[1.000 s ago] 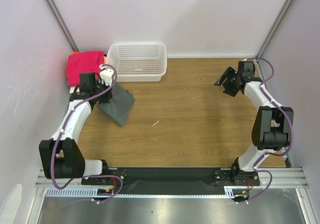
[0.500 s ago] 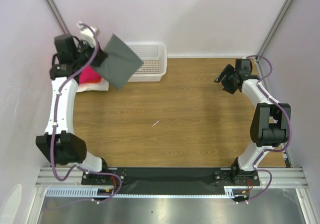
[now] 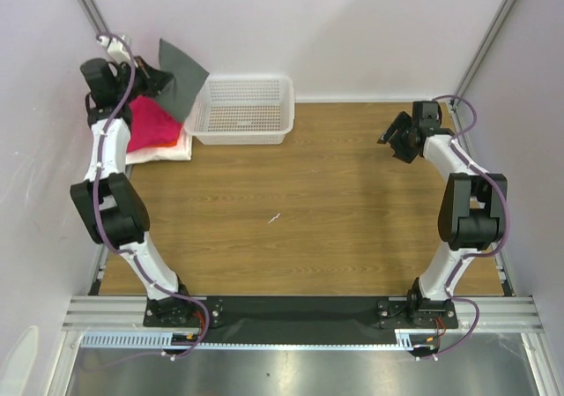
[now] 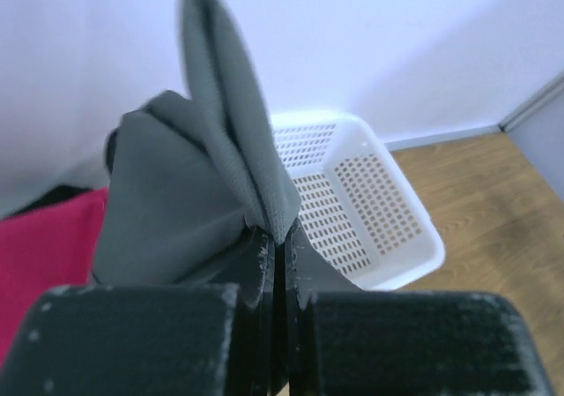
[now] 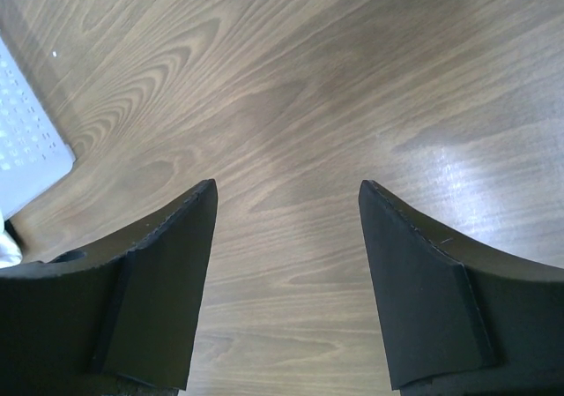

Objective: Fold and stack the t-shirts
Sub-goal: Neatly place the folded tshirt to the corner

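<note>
A folded dark grey t-shirt (image 3: 181, 78) hangs high in the air at the far left, pinched at its edge by my left gripper (image 3: 152, 83), which is shut on it. The left wrist view shows the grey t-shirt (image 4: 198, 193) rising from the closed left gripper (image 4: 280, 242). Below it a magenta-pink t-shirt (image 3: 150, 124) lies on a white one (image 3: 172, 149) in a pile against the left wall. The pink cloth (image 4: 44, 246) shows under the grey. My right gripper (image 3: 395, 142) hovers open over bare wood at the far right, its fingertips (image 5: 201, 204) wide apart around nothing.
A white plastic mesh basket (image 3: 242, 130) stands at the back, just right of the pile; its rim (image 4: 414, 264) lies under the lifted shirt. Purple-white walls close the left, back and right. The wooden table (image 3: 300, 220) spreads between the arms.
My left arm has swung up and back to the left with the grey t-shirt, from a little above the table beside the pile to high above it. The right gripper has barely shifted.
</note>
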You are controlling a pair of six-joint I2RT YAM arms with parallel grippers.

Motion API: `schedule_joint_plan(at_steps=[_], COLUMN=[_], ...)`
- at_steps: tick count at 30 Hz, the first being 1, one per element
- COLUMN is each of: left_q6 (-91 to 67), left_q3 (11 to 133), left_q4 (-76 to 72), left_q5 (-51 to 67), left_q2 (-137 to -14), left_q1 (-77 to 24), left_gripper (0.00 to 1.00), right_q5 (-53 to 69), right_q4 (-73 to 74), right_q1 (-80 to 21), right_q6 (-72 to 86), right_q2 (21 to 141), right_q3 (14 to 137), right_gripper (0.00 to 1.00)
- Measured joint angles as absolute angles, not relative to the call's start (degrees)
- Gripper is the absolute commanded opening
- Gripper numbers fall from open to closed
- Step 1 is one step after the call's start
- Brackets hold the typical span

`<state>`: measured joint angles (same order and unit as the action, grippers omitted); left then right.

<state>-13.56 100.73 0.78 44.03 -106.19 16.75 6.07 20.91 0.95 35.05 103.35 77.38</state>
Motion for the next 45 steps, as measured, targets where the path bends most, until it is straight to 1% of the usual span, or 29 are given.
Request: schedule_joint_plan(at_steps=[2,6,11,20,23,27,28,29,31,32,33,34,36,38,40,42,43,45], left_q6=[-15.6,-21.1,-22.9,-12.4,-8.5,-4.9,-4.4,-3.8,-2.3,-1.6,-1.0,-0.8,0.1,0.3,0.3,0.3,0.2,0.0], left_q3=[97.3,95.4,94.7,100.5,102.7,105.3,105.3,105.3,105.3,105.4,105.6,106.0,107.4,108.3,108.4,107.4,106.6,103.8], left_q4=[-3.6,-10.0,-11.4,-5.0,-1.4,3.1,4.0,4.9,6.4,7.0,7.6,8.2,9.8,10.4,9.9,8.7,8.2,6.7], left_q5=[43.2,40.4,34.7,30.3,26.2,17.8,15.7,13.6,10.6,9.5,8.6,8.0,7.3,7.2,7.0,6.1,5.7,2.2], left_q2=[-107.9,-112.9,-114.6,-116.8,-118.4,-121.8,-122.4,-122.9,-124.0,-124.5,-124.9,-125.2,-125.7,-125.7,-125.3,-124.2,-123.5,-120.9], left_q1=[17.4,20.9,24.9,24.4,24.3,24.3,24.3,24.3,24.3,24.3,24.3,24.2,24.1,23.9,23.4,22.0,21.1,18.2], left_gripper=[0.0,0.0,0.0,0.0,0.01,0.02,0.07,0.13,0.34,0.39,0.48,0.62,0.66,0.74,0.79,0.82,0.85,0.89], right_q5=[5.8,5.3,5.4,5.7,6.1,6.9,6.9,7.0,7.0,7.0,7.0,7.1,7.2,7.1,7.2,7.3,7.4,7.6], right_q4=[21.1,21.6,22.1,22.6,22.9,23.0,23.1,23.4,23.5,23.6,23.7,23.8,23.9,24.0,24.1,24.1,24.1,24.1], right_q1=[1.0,1.0,0.9,0.5,0.4,0.4,0.4,0.4,0.4,0.4,0.4,0.4,0.4,0.1,-0.4,-1.0,-1.3,-1.7], right_q6=[35.0,35.0,35.0,34.9,34.9,34.5,34.5,34.4,34.3,34.3,34.3,34.3,34.3,34.3,34.3,34.3,34.3,34.3], right_q2=[104.5,106.7,109.2,111.4,112.4,113.9,114.0,114.0,114.0,114.0,114.0,114.0,114.0,114.0,114.0,114.0,114.1,114.1], right_q3=[78.4,80.5,84.1,85.4,86.4,88.1,88.3,88.4,88.6,88.7,88.8,88.8,89.0,89.3,89.7,89.9,89.9,89.9], right_gripper=[0.71,0.71,0.71,0.71,0.71,0.71,0.72,0.72,0.71,0.72,0.72,0.72,0.72,0.72,0.72,0.72,0.72,0.72])
